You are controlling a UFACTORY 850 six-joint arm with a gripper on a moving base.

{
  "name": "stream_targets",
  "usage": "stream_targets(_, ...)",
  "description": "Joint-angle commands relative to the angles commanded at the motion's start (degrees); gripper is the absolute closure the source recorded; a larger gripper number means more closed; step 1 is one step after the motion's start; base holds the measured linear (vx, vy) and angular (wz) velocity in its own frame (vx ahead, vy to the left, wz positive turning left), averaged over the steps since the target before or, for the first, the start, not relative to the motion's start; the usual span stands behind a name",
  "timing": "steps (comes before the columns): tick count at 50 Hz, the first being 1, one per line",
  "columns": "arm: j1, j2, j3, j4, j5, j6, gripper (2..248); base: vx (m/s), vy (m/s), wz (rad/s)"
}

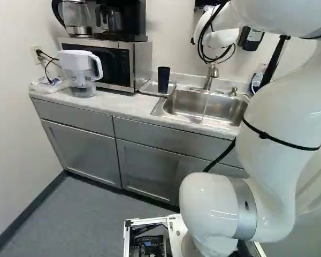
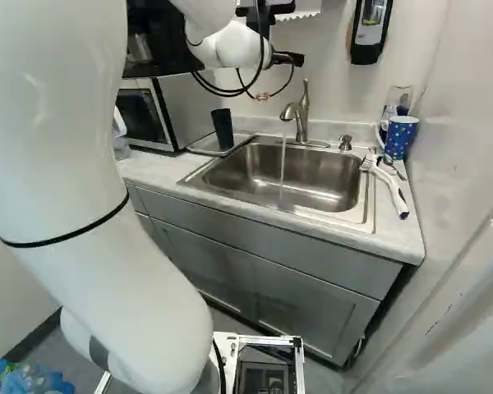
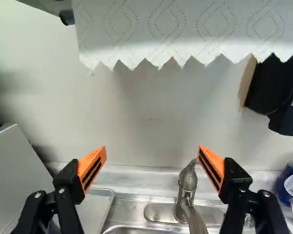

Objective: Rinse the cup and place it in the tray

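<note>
My gripper is raised in front of the wall, above the back of the sink. In the wrist view the gripper stands open, its orange pads wide apart with nothing between them. A dark, tall cup stands on the metal tray between the microwave and the sink, leaning slightly in the right base view. Water runs from the faucet into the steel sink. Ahead of and below the fingers, the faucet shows in the wrist view; the dark cup does not show there.
Paper towel hangs above the gripper, with a black dispenser beside it. A blue dotted mug and a white-handled brush are right of the sink. The microwave and a water pitcher stand left of the tray.
</note>
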Motion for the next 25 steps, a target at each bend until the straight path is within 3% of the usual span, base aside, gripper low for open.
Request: stream_targets(25,-1.42,-1.92,-2.0,0.0,-1.79,0.0,3,0.0,0.0,0.0)
